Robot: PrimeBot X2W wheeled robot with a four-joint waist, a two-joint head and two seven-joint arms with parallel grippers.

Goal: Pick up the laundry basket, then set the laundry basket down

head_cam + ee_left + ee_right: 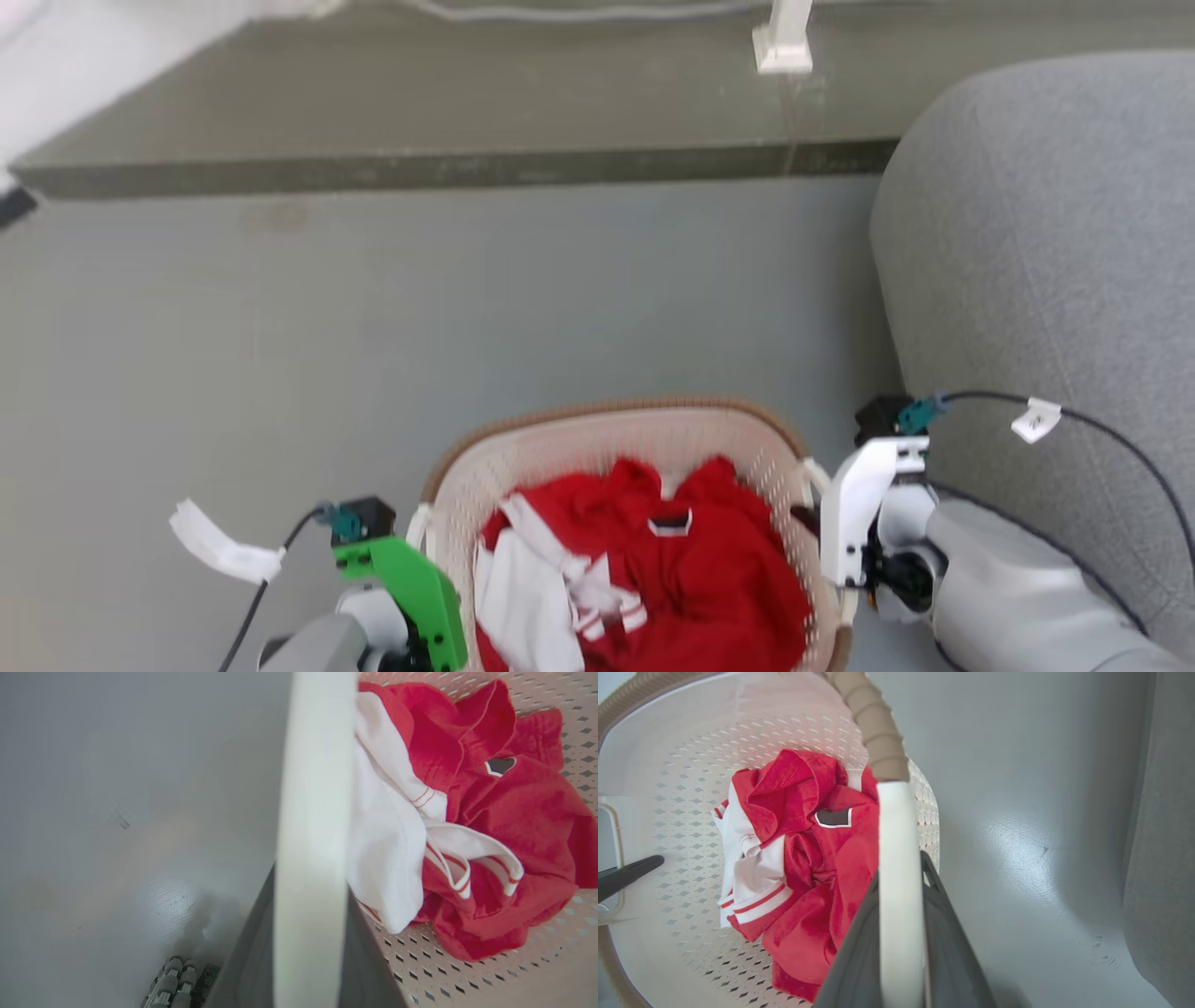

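Observation:
The laundry basket (616, 415), cream perforated plastic with a brown rim, sits low in the middle of the head view between my two arms. It holds a red garment (719, 569) and a white one (523, 588). My left gripper (422, 546) is shut on the basket's left white loop handle (317, 765), which runs up between its dark fingers (254, 952). My right gripper (822, 523) is shut on the right white handle (896, 826), just below the brown rim (873, 728). Whether the basket's bottom touches the floor cannot be told.
A grey upholstered seat (1046, 280) stands close on the right, just beyond my right arm. Grey floor (467, 299) stretches ahead to a dark step edge (448, 170), with a white post foot (782, 47) above it. Tagged cables (1036, 420) hang off both wrists.

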